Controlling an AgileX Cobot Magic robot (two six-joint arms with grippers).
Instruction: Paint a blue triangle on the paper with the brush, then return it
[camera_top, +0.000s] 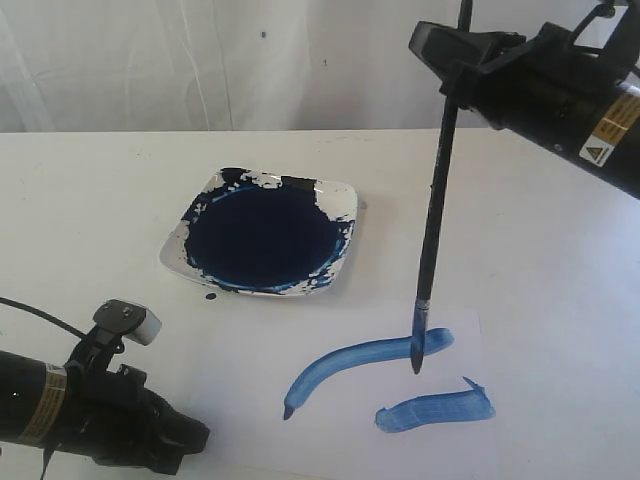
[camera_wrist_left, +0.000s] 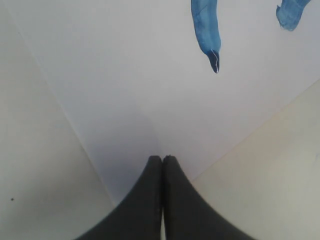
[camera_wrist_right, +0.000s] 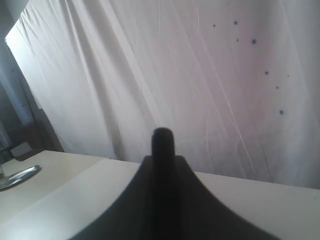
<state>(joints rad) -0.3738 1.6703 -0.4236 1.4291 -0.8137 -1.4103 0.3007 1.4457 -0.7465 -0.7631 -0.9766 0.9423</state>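
Exterior view: the right tool (camera_top: 452, 60), up high, is clamped tight on the brush (camera_top: 435, 215) near its top end. The brush hangs almost upright, its blue tip held above the paper (camera_top: 350, 445) near the right end of a long curved stroke. Of the triangle (camera_top: 360, 358) only that stroke and a shorter one just below it are down, and the two are not joined. A dish (camera_top: 340, 205) of dark blue paint sits on the bench (camera_top: 90, 200) behind the paper. Left wrist view: the left tool (camera_wrist_left: 162, 159) has its tips pressed together on nothing, over a corner of the paper.
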